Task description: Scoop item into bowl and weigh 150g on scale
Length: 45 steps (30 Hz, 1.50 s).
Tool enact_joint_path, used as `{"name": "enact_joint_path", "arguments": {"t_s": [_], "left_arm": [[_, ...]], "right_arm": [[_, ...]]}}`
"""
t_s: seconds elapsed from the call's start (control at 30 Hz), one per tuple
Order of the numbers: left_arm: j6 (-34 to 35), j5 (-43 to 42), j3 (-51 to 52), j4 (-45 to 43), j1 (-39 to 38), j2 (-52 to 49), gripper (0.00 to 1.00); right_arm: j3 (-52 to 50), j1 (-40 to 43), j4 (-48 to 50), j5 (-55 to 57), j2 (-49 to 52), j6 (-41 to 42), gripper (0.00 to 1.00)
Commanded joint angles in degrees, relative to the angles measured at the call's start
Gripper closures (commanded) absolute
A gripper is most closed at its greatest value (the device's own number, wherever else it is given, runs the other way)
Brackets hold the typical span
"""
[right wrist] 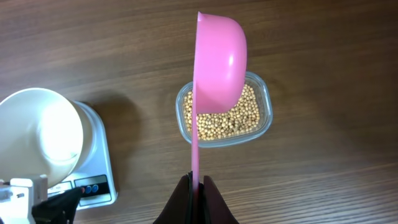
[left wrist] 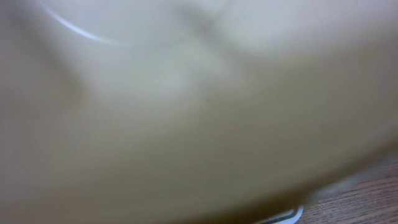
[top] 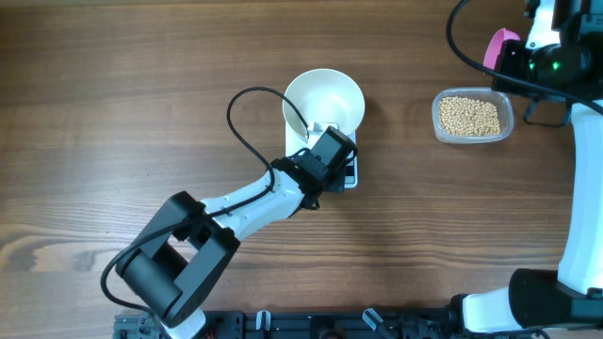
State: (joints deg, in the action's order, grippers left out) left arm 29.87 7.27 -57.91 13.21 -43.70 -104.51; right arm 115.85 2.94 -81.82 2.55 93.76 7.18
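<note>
A white bowl (top: 323,94) sits on a small white scale (top: 350,175) near the middle of the wooden desk (top: 141,94), a little toward the far edge, and shows only its pale interior. Well apart from it, toward the desk's right edge, a clear rectangular container (top: 473,117) holds a layer of yellow beans (top: 469,115) that covers its floor. The left arm stretches diagonally from the near edge up to the scale, a black cable looping above it. The left pincer (top: 322,137) sits at the bowl's near rim, over the scale. Its wrist camera is filled by the blurred cream wall of the bowl, with a sliver of the scale (left wrist: 287,216) at the bottom, and the fingers do not show, so it cannot be told whether that pincer is wide or narrow or gripping anything. The right arm rises along the right edge toward the far right corner. The right pincer (right wrist: 198,186) is closed on the thin handle of a pink scoop (right wrist: 219,59). The scoop is raised off the desk and turned on its side over the container (right wrist: 261,118), its rounded back to the camera and its contents hidden.
</note>
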Motion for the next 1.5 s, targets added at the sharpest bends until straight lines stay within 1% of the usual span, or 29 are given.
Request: {"name": "enact_joint_path", "arguments": {"t_s": [0.0, 0.53, 0.77, 1.1, 1.3, 1.47], "left_arm": [[0.37, 0.94, 0.61, 0.35, 0.22, -2.05, 0.96], [0.37, 0.96, 0.61, 0.28, 0.22, -2.38, 0.96], [0.37, 0.92, 0.61, 0.74, 0.22, -4.07, 0.96], [0.37, 0.48, 0.59, 0.96, 0.22, -2.97, 0.96], [0.39, 0.04, 0.57, 2.34, 0.22, 5.14, 0.96], [0.42, -6.54, 0.59, 5.51, 0.22, 19.12, 0.96]], "right_arm": [[-0.09, 0.15, 0.07, -1.11, 0.44, -0.96, 0.96], [-0.09, 0.15, -0.11, -1.11, 0.44, -1.01, 0.96], [-0.09, 0.15, -0.74, -1.11, 0.44, -1.01, 0.96], [-0.09, 0.15, -0.92, -1.11, 0.44, -0.98, 0.96], [-0.09, 0.15, -1.03, -1.14, 0.44, -0.98, 0.96], [-0.09, 0.15, -1.99, -1.25, 0.44, -1.03, 0.96]]}}
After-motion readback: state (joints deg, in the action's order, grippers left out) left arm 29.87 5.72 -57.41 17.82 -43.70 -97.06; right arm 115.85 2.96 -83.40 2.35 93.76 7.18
